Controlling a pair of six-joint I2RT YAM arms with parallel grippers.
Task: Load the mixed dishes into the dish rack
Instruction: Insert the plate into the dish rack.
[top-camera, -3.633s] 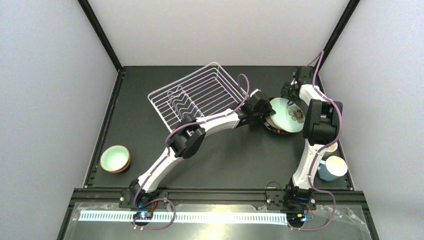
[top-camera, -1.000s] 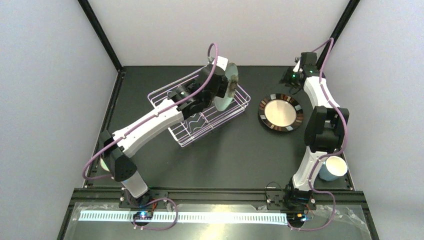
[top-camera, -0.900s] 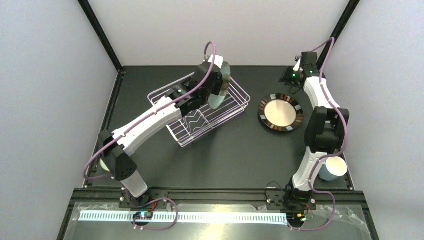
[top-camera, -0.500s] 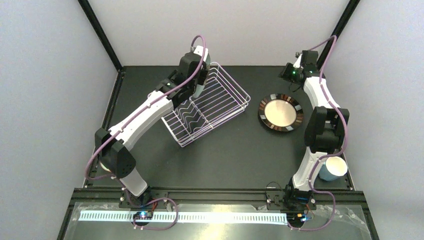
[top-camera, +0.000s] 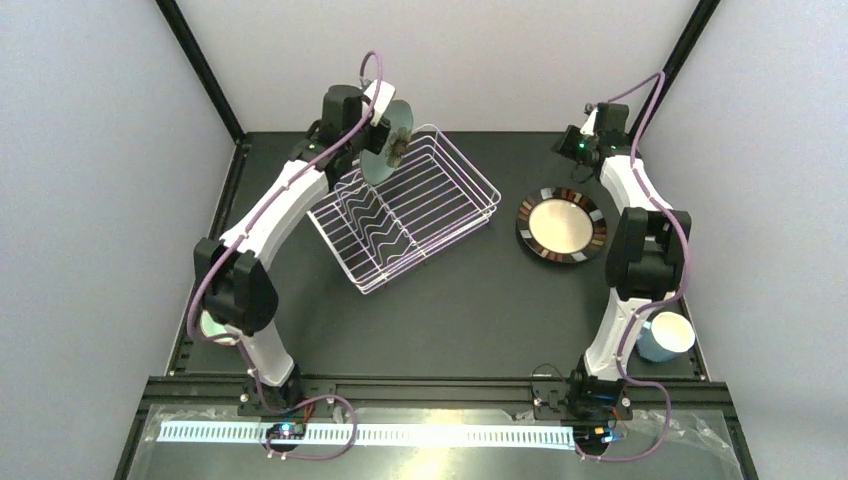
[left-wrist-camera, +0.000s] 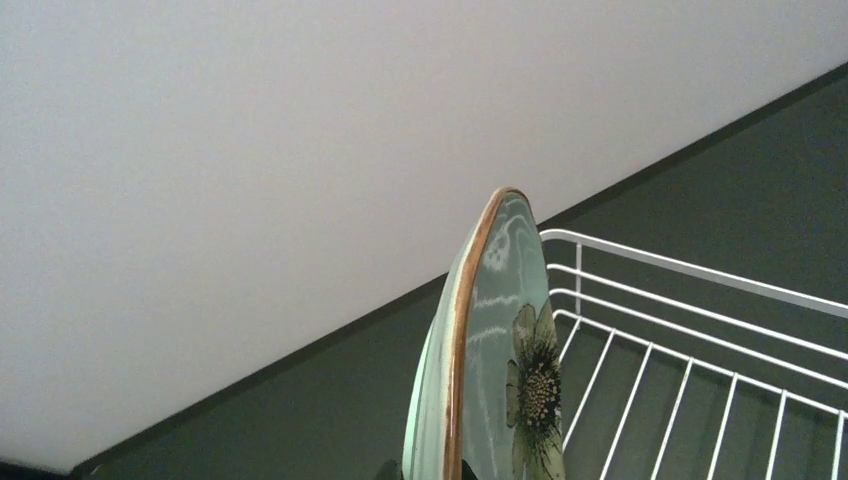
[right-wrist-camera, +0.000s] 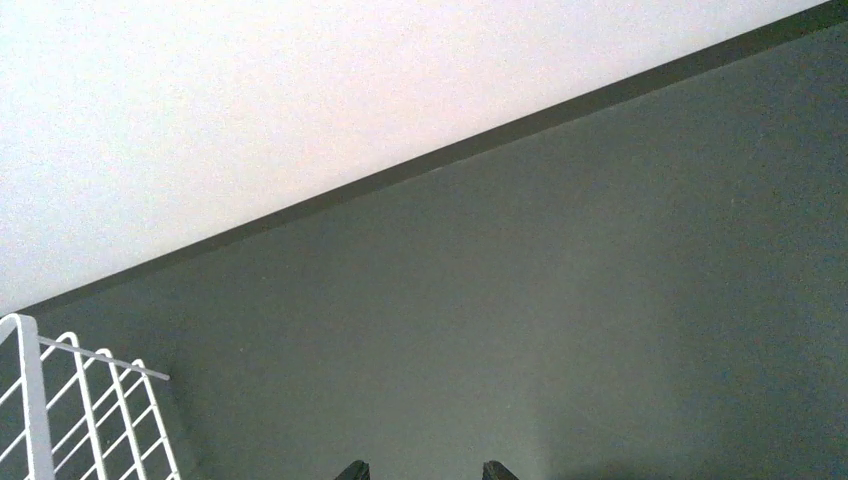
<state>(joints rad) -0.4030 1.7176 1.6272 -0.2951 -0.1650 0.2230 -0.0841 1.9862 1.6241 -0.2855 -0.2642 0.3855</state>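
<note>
The mint-green flowered plate (top-camera: 392, 148) is gripped by the left end effector (top-camera: 372, 138), which is clenched on its rim. The plate is held upright on edge in the air, over the far left corner of the dish rack (top-camera: 420, 215). In the left wrist view its brown rim is seen edge-on and its flowered face is turned toward the white rack wires. The rack is set askew on the dark worktop (top-camera: 480, 310), with wavy divider wires near its middle.

The right end effector (right-wrist-camera: 422, 470) is held released near the far right corner of the worktop, its jaws apart with nothing between them. A cream plate (top-camera: 562, 226) with a dark striped rim is laid flat to the right of the rack, apart from it. A light blue mug (top-camera: 664, 337) is stood upright at the near right edge, and a small mint bowl (top-camera: 212, 325) is partly hidden behind the left arm.
</note>
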